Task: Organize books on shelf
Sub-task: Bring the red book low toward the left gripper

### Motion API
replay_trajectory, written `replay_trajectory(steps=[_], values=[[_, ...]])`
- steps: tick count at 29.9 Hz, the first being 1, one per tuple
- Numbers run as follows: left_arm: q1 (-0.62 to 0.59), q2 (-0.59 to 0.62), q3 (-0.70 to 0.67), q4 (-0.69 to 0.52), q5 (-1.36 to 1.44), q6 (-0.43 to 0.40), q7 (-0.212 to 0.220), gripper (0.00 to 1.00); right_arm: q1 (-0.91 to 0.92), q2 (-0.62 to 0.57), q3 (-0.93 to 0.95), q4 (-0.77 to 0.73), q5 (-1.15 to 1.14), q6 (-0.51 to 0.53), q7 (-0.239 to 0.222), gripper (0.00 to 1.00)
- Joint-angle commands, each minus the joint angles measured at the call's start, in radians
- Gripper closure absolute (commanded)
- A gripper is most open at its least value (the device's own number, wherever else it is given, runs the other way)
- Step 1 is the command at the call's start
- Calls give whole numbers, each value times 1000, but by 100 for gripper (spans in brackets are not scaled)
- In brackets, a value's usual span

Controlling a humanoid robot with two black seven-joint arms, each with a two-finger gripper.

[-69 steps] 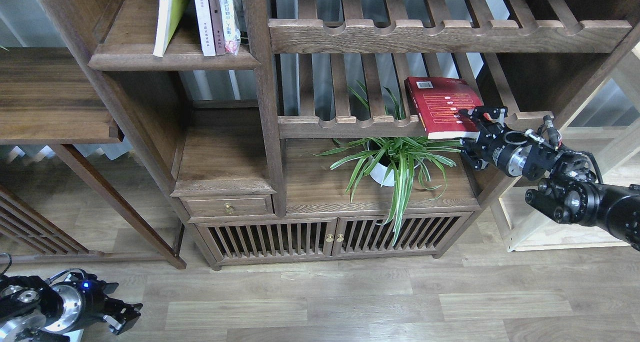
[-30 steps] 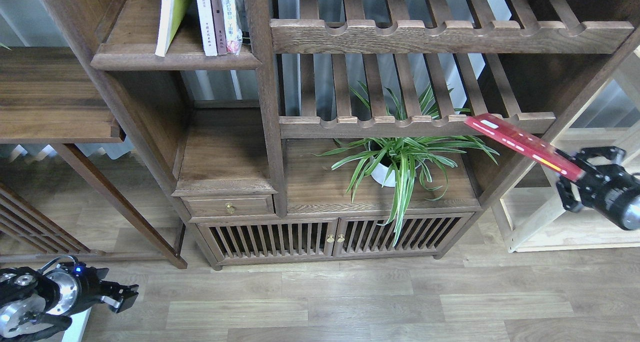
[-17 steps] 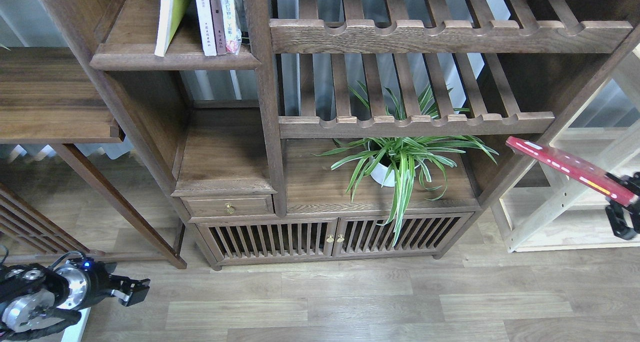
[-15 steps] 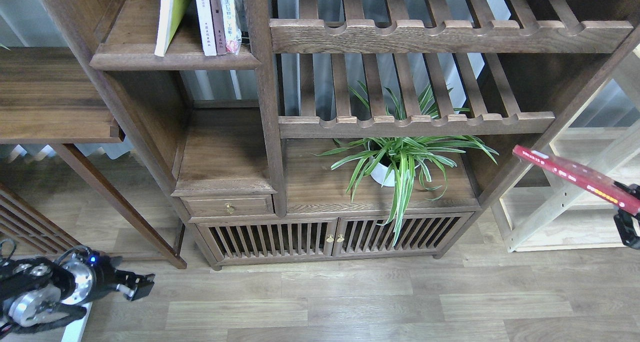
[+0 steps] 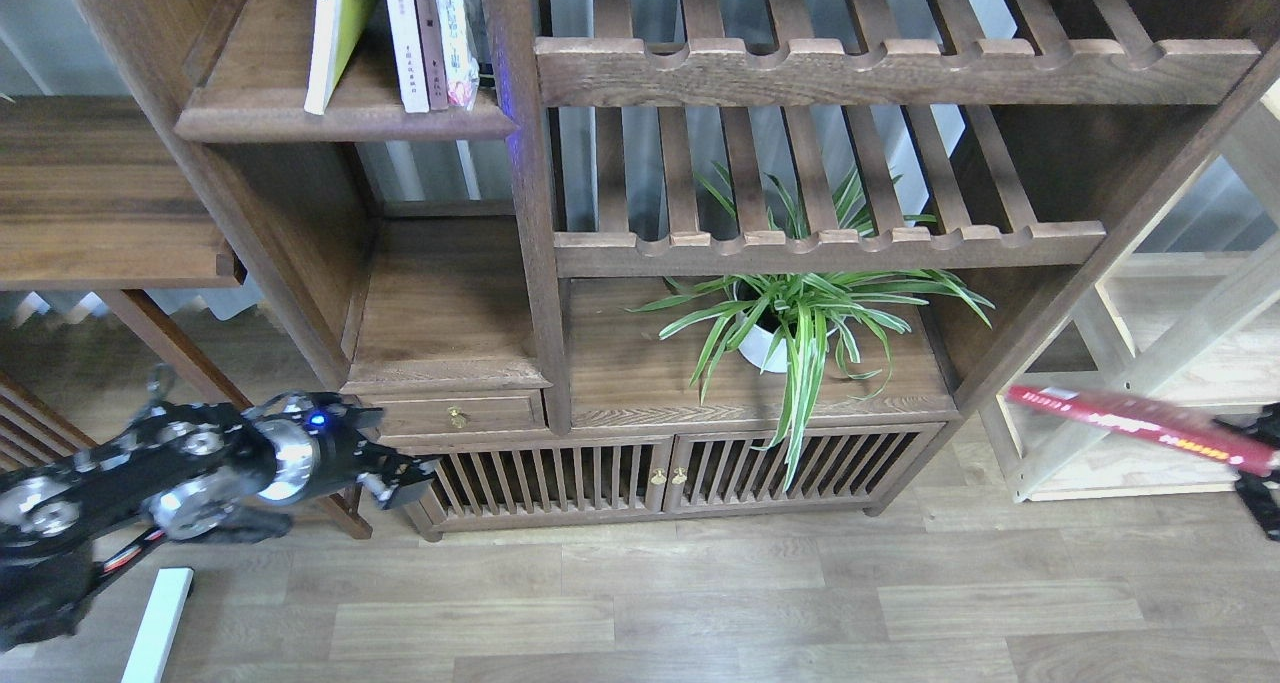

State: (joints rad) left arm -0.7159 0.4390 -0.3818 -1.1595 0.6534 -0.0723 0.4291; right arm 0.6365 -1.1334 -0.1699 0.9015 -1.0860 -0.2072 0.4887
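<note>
The red book point(image 5: 1140, 424) hangs tilted in the air at the far right, in front of a pale wood rack. My right gripper point(image 5: 1262, 463) grips its right end at the frame edge and is mostly cut off. The shelf point(image 5: 340, 115), a dark-brown board at the upper left, carries a standing white book with a yellow-green cover point(image 5: 330, 25) and a pale white book point(image 5: 404, 33). My left gripper point(image 5: 400, 475) is blurred, low at the left in front of the cabinet's small drawer. Its fingers cannot be told apart.
A thin brown-spined book point(image 5: 432, 35) and a plastic-wrapped one point(image 5: 456, 33) stand beside the pale book. Two slatted racks point(image 5: 830, 248) fill the middle, with a potted spider plant point(image 5: 790, 318) on the cabinet top below. The pale wood rack point(image 5: 1130, 383) stands at the right.
My right gripper has pulled the red book off the slatted rack, down and to the right. My left arm has risen from the floor corner toward the cabinet drawer.
</note>
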Motion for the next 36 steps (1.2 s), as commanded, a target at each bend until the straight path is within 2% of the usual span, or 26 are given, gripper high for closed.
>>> replay_trajectory(steps=[1,7,10,16,23,36], values=[[-33,-106,32,87,0,-6,-7,16,0,142,-10,-136,-35,123,0,100],[-62,-272,116,276,0,-72,-61,14,25,377,-88,-347,-41,227,0,100],[-63,-333,168,333,0,-104,-82,9,32,463,-141,-398,-35,256,0,100],[-83,-434,288,396,2,-139,-131,8,60,583,-194,-424,-34,308,0,99],[-106,-439,353,426,2,-155,-154,8,101,667,-197,-424,-29,393,0,99],[-126,-439,388,435,5,-149,-257,9,118,820,-197,-400,-25,437,0,99]])
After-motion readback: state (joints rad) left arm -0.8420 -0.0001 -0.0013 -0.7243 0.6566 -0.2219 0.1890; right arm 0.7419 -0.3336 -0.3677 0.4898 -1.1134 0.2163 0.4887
